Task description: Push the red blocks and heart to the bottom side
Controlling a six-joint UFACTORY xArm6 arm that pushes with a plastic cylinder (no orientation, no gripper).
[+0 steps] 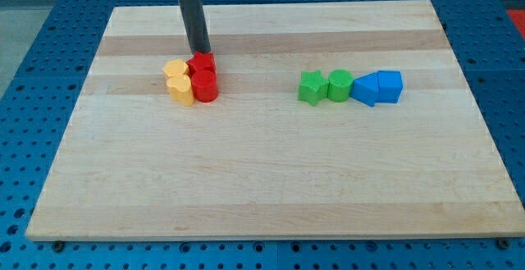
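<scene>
My tip (pixel 200 52) touched the upper red plastic block (pixel 202 63); below it sat the red cylinder (pixel 205 85), yellow heart (pixel 175 70) alongside. No hand fitted. Off-centre pushing could scatter them across the wooden table (pixel 271 180).

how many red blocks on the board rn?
2, touching, left of centre: upper red block right below my tip, red cylinder beneath it, beside the yellow blocks. None appears hidden.

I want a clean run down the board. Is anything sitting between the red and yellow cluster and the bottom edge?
Nothing visible does. My tip sits just above the red blocks, with the yellow heart touching their left. Below them the wooden board is bare to its bottom edge. The green and blue blocks lie far right.
</scene>
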